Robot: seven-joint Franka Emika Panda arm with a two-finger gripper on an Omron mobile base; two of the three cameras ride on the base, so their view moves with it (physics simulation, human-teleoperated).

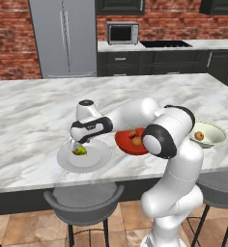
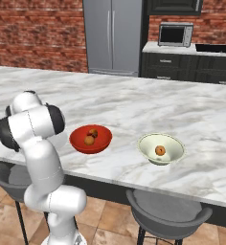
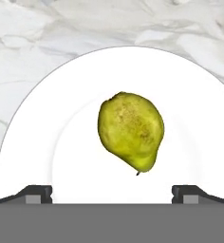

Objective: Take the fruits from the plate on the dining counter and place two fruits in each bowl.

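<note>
**Fingers wide over last fruit**

On marble counter (image 1: pixel 29 111): grey-white plate (image 1: pixel 97 161) holding yellow-green fruit (image 3: pixel 131 130); red bowl (image 2: pixel 90 139) with two orange fruits; pale bowl (image 2: pixel 161 149) with one. Fingers (image 3: pixel 38 193) spread wide above, gripping nothing.

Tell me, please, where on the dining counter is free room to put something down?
Free: the wide dining counter behind both bowls, and the strip between the red bowl and the pale bowl. Crowded: the plate, where open fingers hang over the yellow-green fruit.
</note>
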